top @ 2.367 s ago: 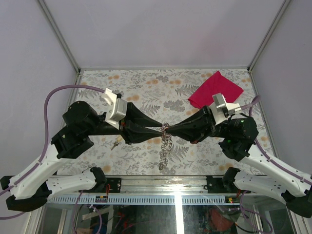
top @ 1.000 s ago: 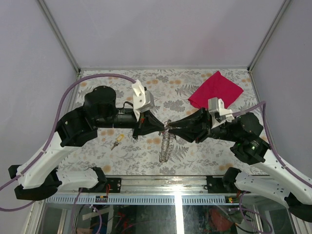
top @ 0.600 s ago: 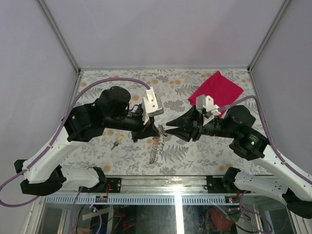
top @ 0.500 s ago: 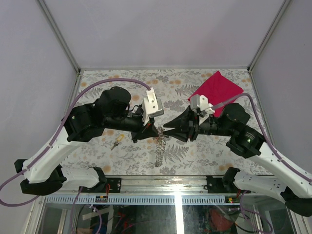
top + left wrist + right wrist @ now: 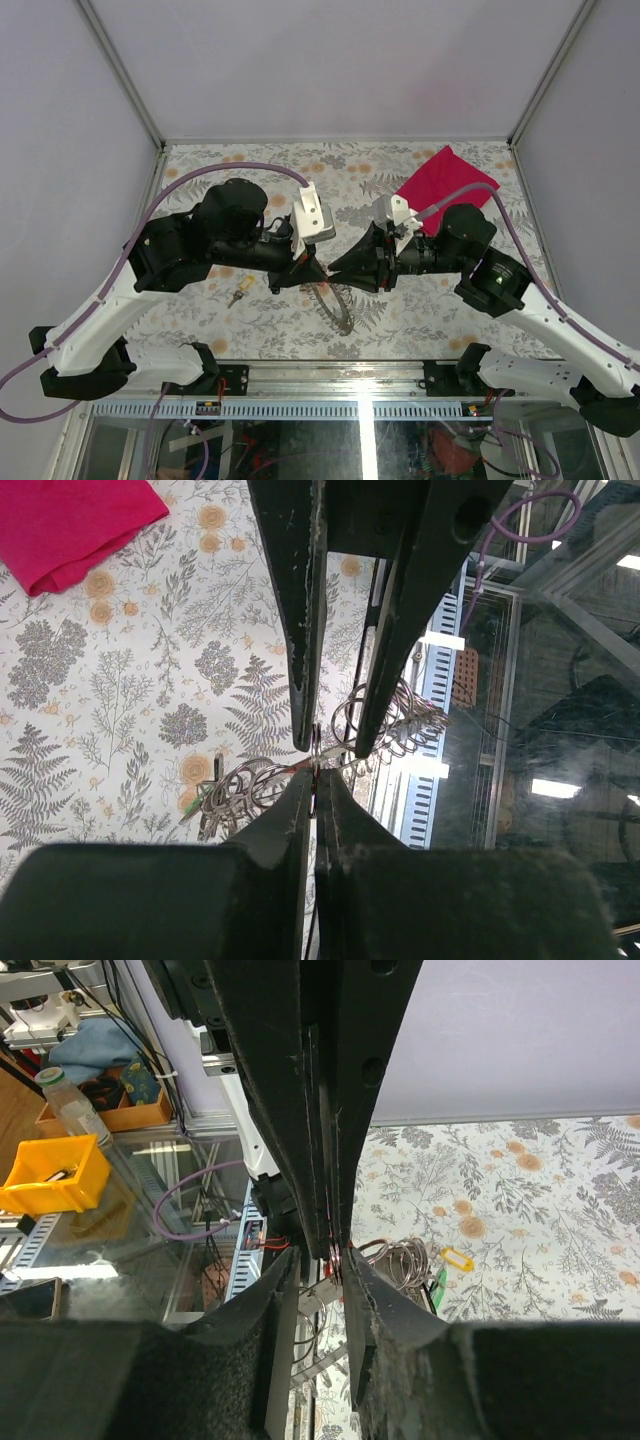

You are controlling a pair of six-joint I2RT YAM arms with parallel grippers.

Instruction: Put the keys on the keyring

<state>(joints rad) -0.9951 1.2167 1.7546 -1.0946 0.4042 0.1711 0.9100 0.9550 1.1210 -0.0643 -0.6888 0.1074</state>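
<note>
My left gripper (image 5: 318, 272) is shut on the keyring (image 5: 338, 305), a bunch of steel rings hanging below its tips above the table. In the left wrist view the pinch (image 5: 316, 775) holds one thin ring, with loops (image 5: 235, 790) spilling to both sides. A red sliver shows in that pinch; whether it is the red key I cannot tell. My right gripper (image 5: 333, 270) meets it tip to tip, jaws open (image 5: 318, 1258) and straddling the left fingertips and the pinched ring. A yellow key (image 5: 240, 293) lies on the table to the left. A green tag (image 5: 437, 1280) hangs with the rings.
A red cloth (image 5: 445, 185) lies at the back right of the flowered table (image 5: 250, 170). The table's near edge with its metal rail (image 5: 330, 408) runs just under the hanging rings. Grey walls close in the back and both sides.
My right gripper has moved left until its tips overlap the left gripper's. The hanging ring bunch has swung to the right under them. The left arm has barely moved in the last half second.
</note>
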